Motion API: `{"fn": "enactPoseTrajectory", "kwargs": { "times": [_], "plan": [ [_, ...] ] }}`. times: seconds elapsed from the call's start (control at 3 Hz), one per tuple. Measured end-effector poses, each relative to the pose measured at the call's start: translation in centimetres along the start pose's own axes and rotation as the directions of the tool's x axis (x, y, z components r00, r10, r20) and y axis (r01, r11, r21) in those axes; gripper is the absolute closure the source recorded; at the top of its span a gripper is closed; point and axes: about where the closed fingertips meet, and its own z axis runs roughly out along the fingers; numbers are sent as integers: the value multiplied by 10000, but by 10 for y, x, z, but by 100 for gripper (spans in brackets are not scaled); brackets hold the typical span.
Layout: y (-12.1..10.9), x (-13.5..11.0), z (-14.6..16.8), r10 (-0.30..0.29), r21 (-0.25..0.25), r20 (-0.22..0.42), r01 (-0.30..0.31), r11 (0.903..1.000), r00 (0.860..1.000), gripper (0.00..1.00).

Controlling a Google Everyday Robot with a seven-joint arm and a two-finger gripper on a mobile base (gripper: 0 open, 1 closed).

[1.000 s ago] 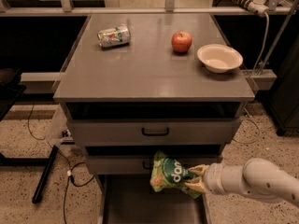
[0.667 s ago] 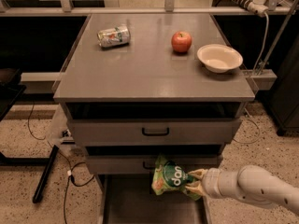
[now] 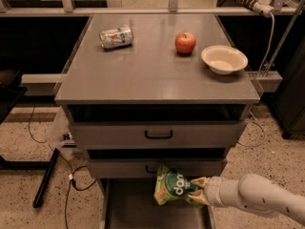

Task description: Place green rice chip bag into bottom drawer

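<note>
Item: green rice chip bag (image 3: 170, 191), clamped by its right edge in your gripper (image 3: 196, 191). The gripper sits low at the near right.
Location: the bag hangs over the pulled-out bottom drawer (image 3: 133, 208).
Status: carried and positioned. By my reading, you still have to lower and release it.

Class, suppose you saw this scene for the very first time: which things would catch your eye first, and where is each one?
First, the green rice chip bag, held by the gripper at the lower right, over the open bottom drawer. Next, on the grey cabinet top, the red apple beside a white bowl at the right, and a can lying on its side at the left.
</note>
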Motion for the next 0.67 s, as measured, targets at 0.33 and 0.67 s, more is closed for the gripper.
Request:
{"fn": "enactPoseTrajectory", "kwargs": {
  "times": [0.33,0.67],
  "plan": [
    [15,43,20,231,47,-575,-228,9997,9981,100],
    [24,85,29,321,245,-960,-299,9993,9949,100]
  ]
}}
